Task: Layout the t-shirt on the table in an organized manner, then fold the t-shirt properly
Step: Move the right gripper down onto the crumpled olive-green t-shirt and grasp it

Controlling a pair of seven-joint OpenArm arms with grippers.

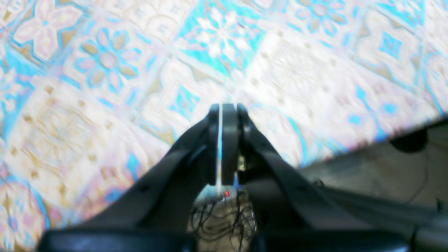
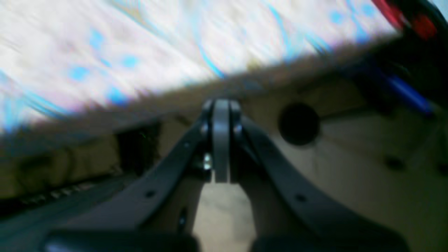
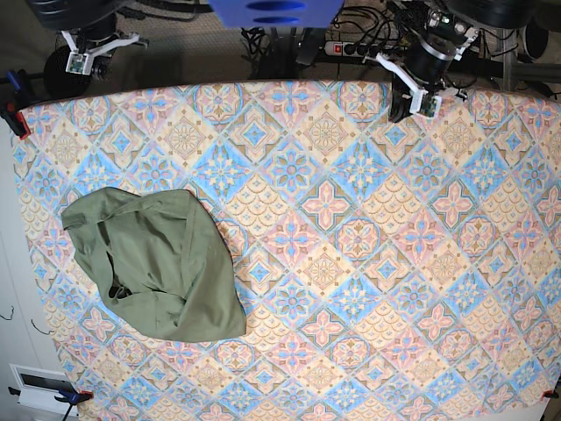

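The olive-green t-shirt (image 3: 156, 265) lies crumpled in a loose heap on the left side of the table (image 3: 351, 263), with folds and a dark opening near its lower left. My left gripper (image 1: 224, 108) is shut with nothing in it and hovers over the patterned cloth near the table's far edge (image 3: 405, 109), well away from the t-shirt. My right gripper (image 2: 221, 103) is also shut and empty. It hangs just past the table's edge at the back left, where its arm (image 3: 88, 48) shows. The t-shirt is out of both wrist views.
Beyond the table's far edge are a power strip with tangled cables (image 3: 351, 44) and a blue plate (image 3: 276, 10). Red clamps (image 3: 16, 114) grip the cloth at the left corners. A dark round hole (image 2: 298, 123) shows below the table edge.
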